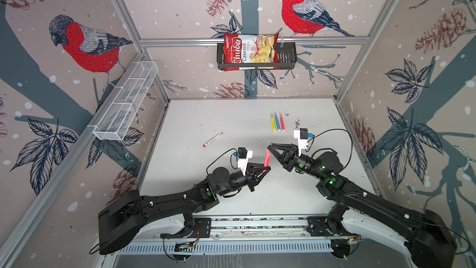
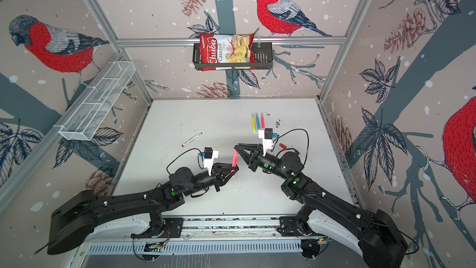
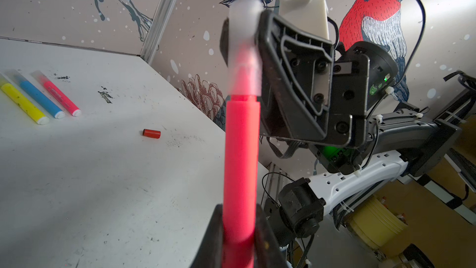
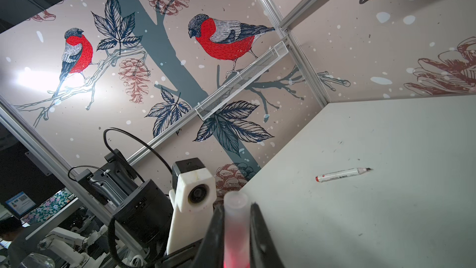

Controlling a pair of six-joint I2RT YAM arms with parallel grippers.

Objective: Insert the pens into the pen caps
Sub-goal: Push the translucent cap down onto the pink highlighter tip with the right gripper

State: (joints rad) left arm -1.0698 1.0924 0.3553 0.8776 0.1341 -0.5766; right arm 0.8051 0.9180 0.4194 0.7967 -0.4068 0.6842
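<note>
My left gripper [image 1: 266, 170] [image 2: 235, 170] [image 3: 238, 217] is shut on a pink pen [image 1: 267, 158] [image 2: 234, 158] [image 3: 240, 163], which points up at my right gripper [image 1: 270, 147] [image 2: 237, 147] [image 4: 237, 206]. The right gripper is shut on a translucent pen cap [image 3: 244, 47] [image 4: 235, 217], and the pen's tip sits inside it. A yellow pen [image 1: 273, 122], a blue pen [image 1: 277, 121] and a second pink pen [image 1: 282, 121] lie side by side at the back, each capped. A white pen [image 1: 212, 139] [image 4: 342, 174] lies uncapped at the left. A red cap [image 2: 283, 146] [image 3: 151, 133] lies behind the right wrist.
The white table [image 1: 206, 114] is scuffed with dark specks. A black basket [image 1: 288, 59] holding a chips bag [image 1: 248, 50] hangs on the back wall. A white mesh tray [image 1: 126, 104] is fixed to the left wall.
</note>
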